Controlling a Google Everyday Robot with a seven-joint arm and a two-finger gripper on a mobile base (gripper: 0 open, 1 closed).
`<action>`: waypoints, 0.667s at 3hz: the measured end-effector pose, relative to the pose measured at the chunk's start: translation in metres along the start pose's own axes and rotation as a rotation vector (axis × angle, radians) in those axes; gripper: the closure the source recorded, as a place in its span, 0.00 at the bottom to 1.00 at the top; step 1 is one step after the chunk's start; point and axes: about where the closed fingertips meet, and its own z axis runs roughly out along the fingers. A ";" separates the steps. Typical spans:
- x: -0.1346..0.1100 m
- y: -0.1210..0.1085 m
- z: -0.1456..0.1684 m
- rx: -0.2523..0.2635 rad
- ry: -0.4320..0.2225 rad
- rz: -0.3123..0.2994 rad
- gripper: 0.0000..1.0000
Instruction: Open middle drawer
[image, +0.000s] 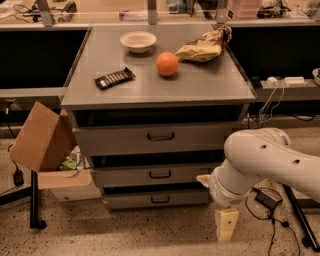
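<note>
The grey metal cabinet (165, 92) has three drawers. The middle drawer (125, 176) has a medium-height front with a small dark loop handle (160, 174) at its centre, and its front sits in line with the other two. My white arm (265, 162) reaches in from the right. My gripper (226, 225) is cream-coloured and hangs low near the floor, just right of the cabinet's lower right corner. It is below and to the right of the middle drawer's handle and touches nothing.
On the cabinet top lie a white bowl (138, 41), an orange (167, 64), a dark snack bar (115, 78) and a crumpled brown bag (204, 46). An open cardboard box (42, 140) stands at the left, and cables (267, 197) lie on the floor at the right.
</note>
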 end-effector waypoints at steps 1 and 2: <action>0.014 -0.012 0.032 -0.008 -0.004 -0.017 0.00; 0.051 -0.045 0.080 0.024 0.000 -0.026 0.00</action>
